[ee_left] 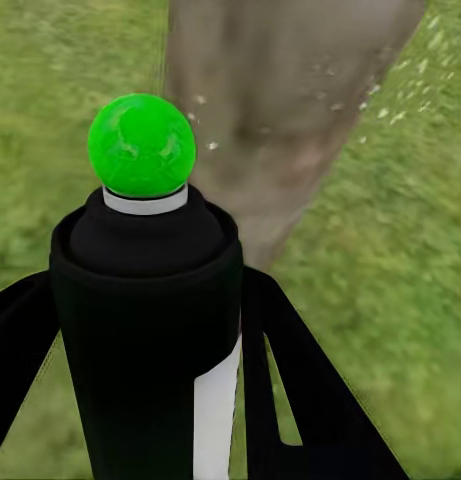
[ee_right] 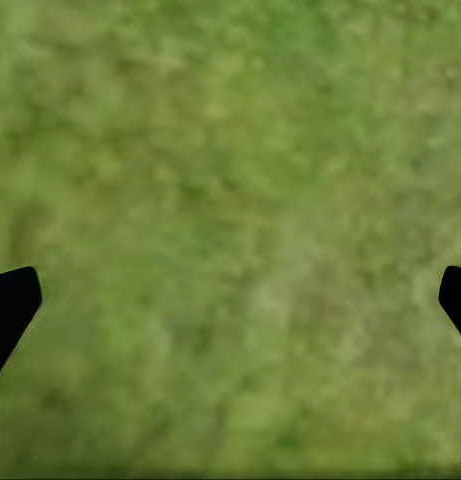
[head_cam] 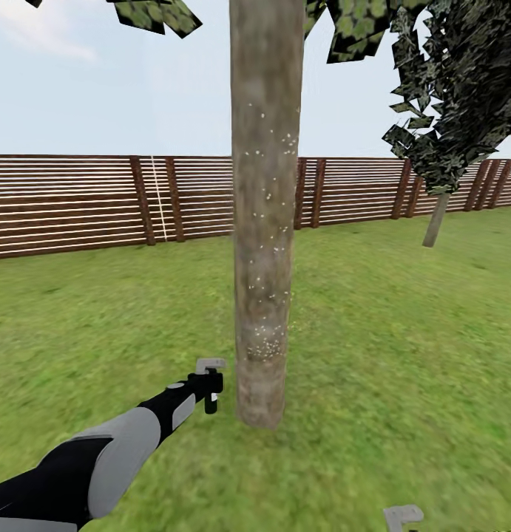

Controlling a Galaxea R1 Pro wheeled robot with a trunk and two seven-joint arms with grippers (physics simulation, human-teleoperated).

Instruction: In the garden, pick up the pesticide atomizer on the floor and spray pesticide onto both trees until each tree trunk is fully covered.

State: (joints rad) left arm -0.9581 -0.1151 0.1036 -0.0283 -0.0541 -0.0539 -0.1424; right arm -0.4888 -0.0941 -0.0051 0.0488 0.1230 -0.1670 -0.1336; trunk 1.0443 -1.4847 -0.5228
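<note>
From the head camera we're parked right in front of a tree trunk [head_cam: 264,222], a thick mottled grey-brown column standing straight up out of the lawn [head_cam: 403,355]. It's peppered with tiny pale specks, and they bunch up into a dense patch low down on the side facing us. Our left arm [head_cam: 100,451] reaches forward from the near left, and the left gripper [head_cam: 210,386] sits low, just beside the left edge of the trunk near its base, with the pesticide atomizer [head_cam: 211,393] clamped in it as a small dark bottle. Behind everything runs the brown slatted fence [head_cam: 78,203], and off to the far right there's a second, thinner trunk [head_cam: 435,220] leaning under dark blocky leaves [head_cam: 462,81]. A bit of the right gripper [head_cam: 403,517] pokes up at the near right.

From the left wrist camera we get the atomizer [ee_left: 145,340] up close: black cylinder, white stripe down its side, white collar and a bright green ball on top. The two dark fingers [ee_left: 300,390] hug it on either side, so it's firmly gripped. The speckled trunk [ee_left: 280,110] is close ahead, blurry.

From the right wrist camera we see just grass [ee_right: 230,220], with the black fingertips [ee_right: 10,305] spread wide apart at the two edges and nothing between them.
</note>
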